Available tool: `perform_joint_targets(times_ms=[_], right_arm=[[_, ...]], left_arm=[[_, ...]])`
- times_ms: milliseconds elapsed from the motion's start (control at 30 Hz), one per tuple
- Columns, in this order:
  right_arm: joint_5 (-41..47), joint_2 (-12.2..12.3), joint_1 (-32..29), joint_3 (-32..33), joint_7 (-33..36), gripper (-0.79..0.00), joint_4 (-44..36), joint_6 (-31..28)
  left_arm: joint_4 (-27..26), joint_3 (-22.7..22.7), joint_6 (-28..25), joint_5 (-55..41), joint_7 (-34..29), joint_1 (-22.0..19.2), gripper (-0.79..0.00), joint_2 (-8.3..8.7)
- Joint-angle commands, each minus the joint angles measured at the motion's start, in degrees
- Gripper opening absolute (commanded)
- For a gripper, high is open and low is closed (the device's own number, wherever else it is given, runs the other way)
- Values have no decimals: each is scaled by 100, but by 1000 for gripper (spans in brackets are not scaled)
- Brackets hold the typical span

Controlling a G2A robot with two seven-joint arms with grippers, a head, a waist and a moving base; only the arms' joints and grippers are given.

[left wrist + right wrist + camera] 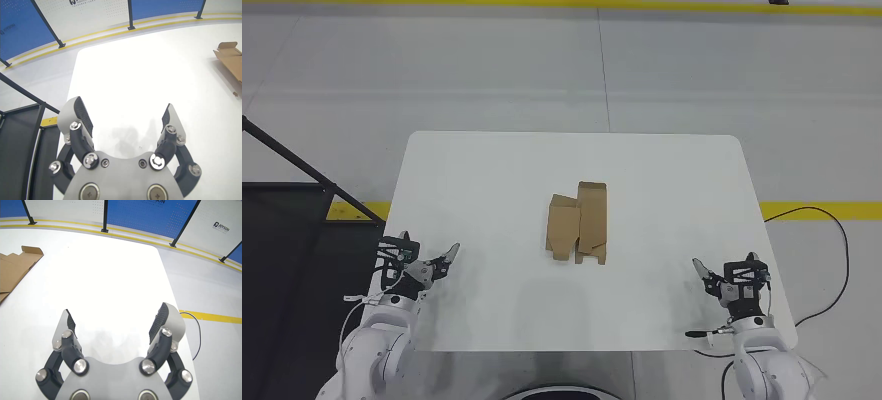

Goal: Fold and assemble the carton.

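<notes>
A flat, unfolded brown carton [578,228] lies near the middle of the white table [492,180]; part of it shows in the left wrist view [229,58] and in the right wrist view [15,266]. My left gripper [427,263] hovers at the table's near left corner, open with nothing between its fingers [123,103]. At the near right corner my right gripper [732,274] is open and empty too [115,308]. Both grippers are well apart from the carton.
A black frame with dark panels [282,260] stands left of the table. A black cable [827,270] runs on the floor at the right. Blue and white partition panels [132,211] stand beyond the far edge.
</notes>
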Motion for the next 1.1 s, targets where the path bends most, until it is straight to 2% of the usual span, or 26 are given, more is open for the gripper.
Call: perform_joint_targets(times_ms=[0,200,333,600,767,833,867,900,933,1067], right_arm=[[0,0,0,0,0,0,0,0],[0,0,0,0,0,-1,0,0],[-35,-3,8,6,-30,0,-41,0],[184,40,-71,199,498,0,-741,-886],[132,49,-1,196,1068,0,-1195,-989],[280,56,73,183,1238,0,-1257,-1225],[297,61,99,217,1303,0,-1274,-1274],[155,66,110,274,1364,0,-1297,-1197],[-93,71,82,289,1428,0,-1322,-1100],[-93,71,82,289,1428,0,-1322,-1100]], left_arm=[[0,0,0,0,0,0,0,0],[0,0,0,0,0,0,0,0],[6,-43,-449,-201,-147,-29,0,12],[-341,-413,-1793,-1183,-1397,-213,0,93],[-562,-579,-2469,-2110,-2319,-341,0,147],[-617,-611,-2601,-2519,-2675,-401,0,163],[-615,-673,-2500,-2693,-2817,-413,0,168],[-620,-741,-2221,-2773,-2869,-414,0,163],[-620,-741,-2221,-2773,-2869,-414,0,163],[-620,-741,-2221,-2773,-2869,-414,0,163]])
